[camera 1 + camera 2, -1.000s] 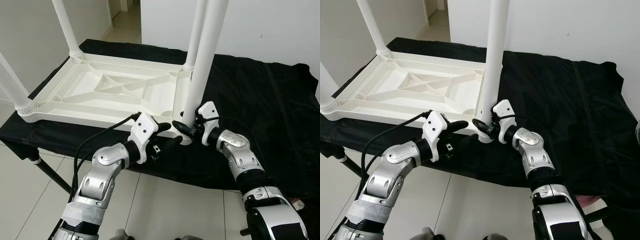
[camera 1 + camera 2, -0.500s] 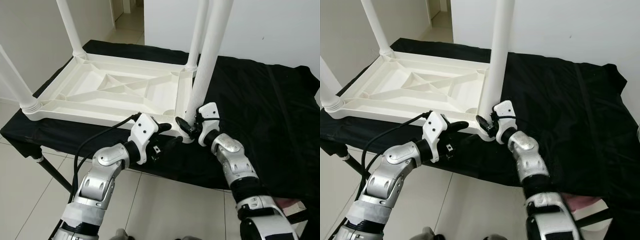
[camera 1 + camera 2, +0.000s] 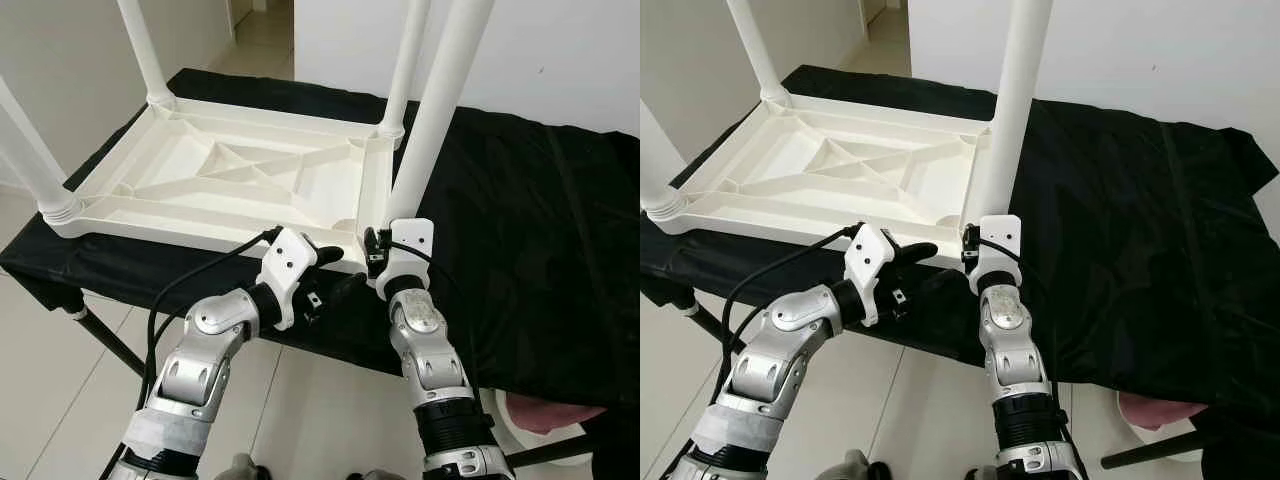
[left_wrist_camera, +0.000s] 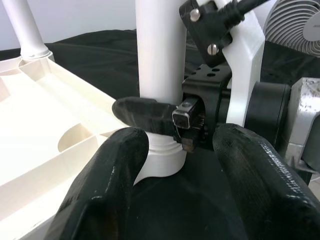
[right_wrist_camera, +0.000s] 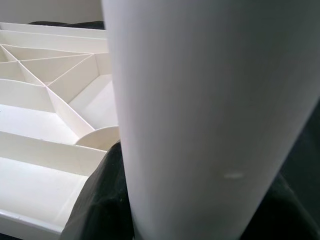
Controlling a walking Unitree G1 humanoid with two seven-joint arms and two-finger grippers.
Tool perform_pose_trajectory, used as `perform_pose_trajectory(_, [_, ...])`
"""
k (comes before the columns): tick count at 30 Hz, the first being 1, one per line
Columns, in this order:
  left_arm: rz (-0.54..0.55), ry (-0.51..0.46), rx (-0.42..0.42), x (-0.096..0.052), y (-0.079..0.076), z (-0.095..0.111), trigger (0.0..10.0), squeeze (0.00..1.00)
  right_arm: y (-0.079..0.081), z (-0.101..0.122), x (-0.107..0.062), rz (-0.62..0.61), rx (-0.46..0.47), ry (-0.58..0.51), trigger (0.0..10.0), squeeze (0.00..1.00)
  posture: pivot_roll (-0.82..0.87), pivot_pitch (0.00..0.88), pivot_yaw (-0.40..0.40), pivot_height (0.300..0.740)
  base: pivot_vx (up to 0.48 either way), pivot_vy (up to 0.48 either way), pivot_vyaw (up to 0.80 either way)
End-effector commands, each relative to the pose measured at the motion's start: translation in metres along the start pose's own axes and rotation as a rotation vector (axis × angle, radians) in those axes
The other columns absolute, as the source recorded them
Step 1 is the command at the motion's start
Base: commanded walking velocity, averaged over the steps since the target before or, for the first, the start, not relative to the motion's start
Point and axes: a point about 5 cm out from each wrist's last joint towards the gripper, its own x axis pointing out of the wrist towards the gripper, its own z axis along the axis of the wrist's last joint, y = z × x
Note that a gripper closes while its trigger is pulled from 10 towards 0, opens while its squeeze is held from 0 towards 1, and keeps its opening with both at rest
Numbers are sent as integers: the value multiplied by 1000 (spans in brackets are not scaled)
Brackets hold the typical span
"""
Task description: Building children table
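A white plastic children's table lies upside down on a black-draped stand, with its legs pointing up. At the near right corner, my right gripper is shut on the base of the near right leg, just above its socket. In the left wrist view, one of its black fingers wraps round that leg. In the right wrist view, the leg is pressed close. My left gripper is open, just left of the same corner, with its fingers apart and holding nothing.
The black cloth covers the stand to the right of the table and hangs over the near edge. A pink and white object lies on the tiled floor at the lower right. A white fan stands to the right of the stand. A doorway opens at the back.
My right elbow has swung inwards, so the forearm now runs straight up to the leg base, with the gripper still on the leg. The left gripper has held its place. The camera has shifted slightly.
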Motion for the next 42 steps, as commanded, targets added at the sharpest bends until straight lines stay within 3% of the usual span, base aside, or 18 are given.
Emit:
perform_pose_trajectory(1, [100,12,1,-1,3,-1,10000,0,-12,2,-1,-44,-13,-12,10000,0,-88,60,-10,740,0,0,0])
perform_pose_trajectory(2, [100,13,1,-1,3,-1,10000,0,-13,3,-2,-40,-7,-10,10000,0,-88,60,-10,740,0,0,0])
perform_pose_trajectory(3, [101,13,1,-1,3,-1,10000,0,-14,4,-2,-37,4,-8,10000,1000,-86,55,-11,740,0,0,0])
perform_pose_trajectory(12, [108,13,5,-2,4,0,10000,0,-22,7,-2,109,38,-3,10000,1000,-81,55,-13,740,0,0,0])
perform_pose_trajectory(13, [109,14,5,-3,5,0,10000,0,-27,4,0,195,26,16,10000,0,-80,54,-9,740,0,0,0])
perform_pose_trajectory(14, [110,13,6,-3,5,1,10000,0,-33,3,3,300,7,27,10000,0,-78,54,-8,740,0,0,0])
perform_pose_trajectory(18, [110,13,6,-3,5,1,10000,0,-33,3,3,300,7,27,10000,0,-78,54,-8,740,0,0,0])
perform_pose_trajectory(19, [111,13,8,-3,5,1,10000,0,-37,3,5,413,3,31,10000,0,-78,54,-8,740,0,0,0])
perform_pose_trajectory(20, [111,13,8,-3,5,1,10000,0,-37,3,5,413,3,31,10000,0,-78,54,-8,740,0,0,0])
perform_pose_trajectory(23, [108,13,14,-3,8,2,10000,0,-42,5,14,624,-60,26,10000,0,-83,52,9,740,0,0,0])
perform_pose_trajectory(25, [105,11,20,-2,9,4,10000,0,-33,6,22,718,-84,30,10000,0,-83,41,21,740,0,0,0])
perform_pose_trajectory(31, [106,7,27,-1,12,6,10000,0,-19,4,32,796,-141,38,10000,0,-72,31,24,740,0,0,0])
perform_pose_trajectory(32, [106,7,29,-1,12,7,10000,0,-19,2,33,816,-148,48,9137,0,-72,31,24,740,0,0,0])
perform_pose_trajectory(33, [106,7,29,-1,12,7,10000,0,-19,2,33,816,-148,48,9137,0,-72,31,24,740,0,0,0])
perform_pose_trajectory(34, [106,6,29,-1,12,7,10000,0,-18,0,33,835,-146,58,3098,0,-72,31,24,740,0,0,0])
perform_pose_trajectory(35, [106,5,31,-1,12,8,10000,0,-19,-2,34,856,-148,67,0,0,-64,28,26,740,0,0,0])
perform_pose_trajectory(42, [106,7,31,-2,11,8,10000,0,-28,-10,32,903,-160,113,0,0,-60,29,30,740,0,0,0])
